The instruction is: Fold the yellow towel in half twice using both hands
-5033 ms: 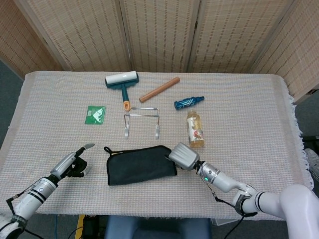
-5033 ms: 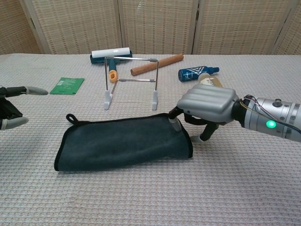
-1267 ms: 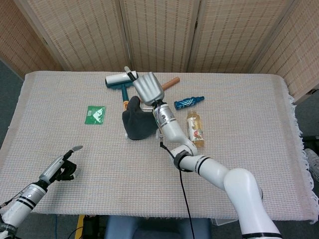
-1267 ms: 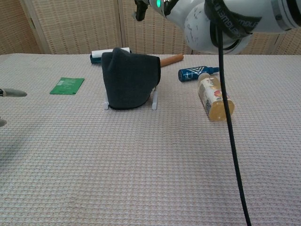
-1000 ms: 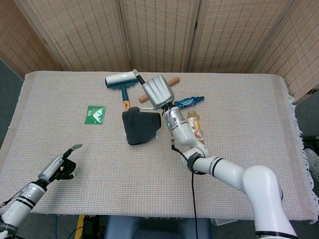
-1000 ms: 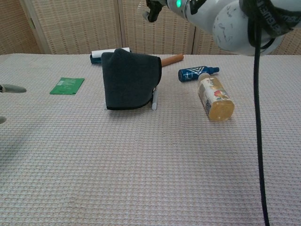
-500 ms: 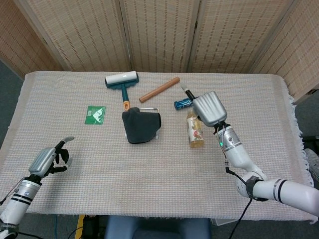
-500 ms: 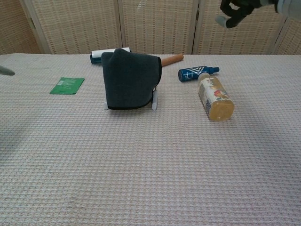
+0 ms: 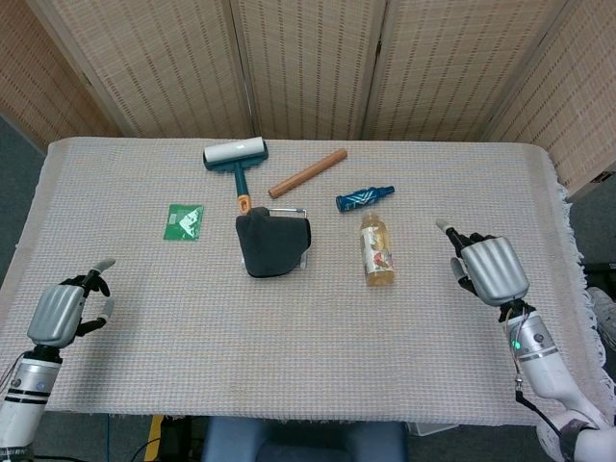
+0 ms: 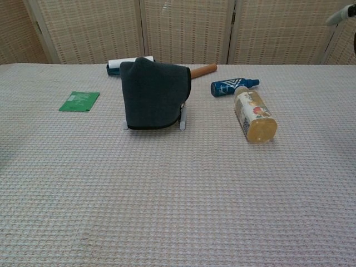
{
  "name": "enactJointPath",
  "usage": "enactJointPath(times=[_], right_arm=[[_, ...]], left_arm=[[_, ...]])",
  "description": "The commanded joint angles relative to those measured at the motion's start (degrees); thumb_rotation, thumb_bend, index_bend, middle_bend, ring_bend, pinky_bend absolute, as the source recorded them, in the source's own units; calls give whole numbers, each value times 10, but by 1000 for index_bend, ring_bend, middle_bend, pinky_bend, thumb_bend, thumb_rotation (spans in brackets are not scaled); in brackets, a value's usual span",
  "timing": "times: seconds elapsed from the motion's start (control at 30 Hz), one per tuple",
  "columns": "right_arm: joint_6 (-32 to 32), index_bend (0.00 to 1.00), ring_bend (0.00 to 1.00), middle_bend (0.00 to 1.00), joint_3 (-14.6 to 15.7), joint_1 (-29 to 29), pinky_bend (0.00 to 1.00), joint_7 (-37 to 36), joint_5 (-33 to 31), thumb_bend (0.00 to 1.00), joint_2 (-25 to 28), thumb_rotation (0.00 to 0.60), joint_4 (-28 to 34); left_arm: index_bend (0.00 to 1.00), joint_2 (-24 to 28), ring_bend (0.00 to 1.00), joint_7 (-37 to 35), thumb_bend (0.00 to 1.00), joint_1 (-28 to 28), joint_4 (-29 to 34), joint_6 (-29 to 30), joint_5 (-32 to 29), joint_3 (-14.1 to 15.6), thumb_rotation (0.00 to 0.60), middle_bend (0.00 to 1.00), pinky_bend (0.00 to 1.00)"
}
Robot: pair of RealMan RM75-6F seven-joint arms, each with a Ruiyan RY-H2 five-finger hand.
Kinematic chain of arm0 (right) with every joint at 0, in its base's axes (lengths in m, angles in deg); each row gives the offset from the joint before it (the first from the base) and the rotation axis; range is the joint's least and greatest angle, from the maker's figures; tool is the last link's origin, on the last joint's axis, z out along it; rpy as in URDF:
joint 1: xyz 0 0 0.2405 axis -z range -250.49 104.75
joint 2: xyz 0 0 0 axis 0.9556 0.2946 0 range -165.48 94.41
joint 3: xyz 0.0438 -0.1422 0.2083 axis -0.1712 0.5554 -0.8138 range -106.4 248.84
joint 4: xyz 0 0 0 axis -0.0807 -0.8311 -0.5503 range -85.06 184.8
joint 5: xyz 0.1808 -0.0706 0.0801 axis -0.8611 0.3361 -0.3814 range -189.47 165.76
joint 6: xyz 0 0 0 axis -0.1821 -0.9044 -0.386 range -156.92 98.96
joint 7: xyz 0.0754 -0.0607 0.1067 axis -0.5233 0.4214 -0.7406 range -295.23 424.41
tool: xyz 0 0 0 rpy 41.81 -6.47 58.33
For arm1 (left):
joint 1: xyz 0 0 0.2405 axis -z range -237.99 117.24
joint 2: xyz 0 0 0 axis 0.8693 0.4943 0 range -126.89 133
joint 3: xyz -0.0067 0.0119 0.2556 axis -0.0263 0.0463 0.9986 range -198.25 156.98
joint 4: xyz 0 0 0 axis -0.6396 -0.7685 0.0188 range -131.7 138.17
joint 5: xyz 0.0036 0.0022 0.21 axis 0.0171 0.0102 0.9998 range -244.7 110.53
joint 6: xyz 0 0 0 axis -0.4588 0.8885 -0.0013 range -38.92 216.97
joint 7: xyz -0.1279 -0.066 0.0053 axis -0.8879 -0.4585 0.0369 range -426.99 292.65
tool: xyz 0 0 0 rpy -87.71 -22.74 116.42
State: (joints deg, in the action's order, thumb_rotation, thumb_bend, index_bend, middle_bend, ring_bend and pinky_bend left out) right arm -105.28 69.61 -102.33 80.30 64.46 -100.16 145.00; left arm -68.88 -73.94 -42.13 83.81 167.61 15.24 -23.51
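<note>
the towel (image 9: 272,243), which lay flat near the table's (image 9: 289,356) front edge, now hangs over the rack (image 9: 306,252). the right hand (image 9: 491,270) has left it, apparently empty; the left hand (image 9: 62,312) has drawn back.

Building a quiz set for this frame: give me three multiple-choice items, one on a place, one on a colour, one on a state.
1. Where is the dark towel?
A. Flat on the table near the front edge
B. Draped over the wire rack
C. In the right hand

2. What colour is the small flat packet left of the rack?
A. Green
B. Red
C. White

3. How is the amber bottle?
A. Standing upright
B. Held by the left hand
C. Lying on its side

Answers:
1. B, since the chest view shows the towel hanging over the rack, whose feet show below it.
2. A, since it is green in both views.
3. C, since it lies flat on the table, with the left hand and right hand both far from it and holding nothing.
</note>
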Motion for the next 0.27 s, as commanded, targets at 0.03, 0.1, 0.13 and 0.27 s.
enactJointPath(times=[0.03,0.1,0.13,0.27], right_arm=[[-33,172,310,360,32,50,423,-50,34,596,6,600,-15],[-46,172,267,321,43,72,368,-71,44,597,8,600,-21],[-51,171,259,311,47,82,356,-78,46,597,9,600,-24],[-63,171,257,308,62,117,351,-95,48,596,11,600,-35]], left_arm=[[167,-3,440,54,456,-24,13,28,-5,1,600,516,491],[163,-1,434,68,453,-34,27,35,-9,3,600,505,483],[161,1,431,74,449,-38,33,39,-10,4,600,500,477],[155,6,424,110,424,-57,56,62,-9,8,600,487,460]])
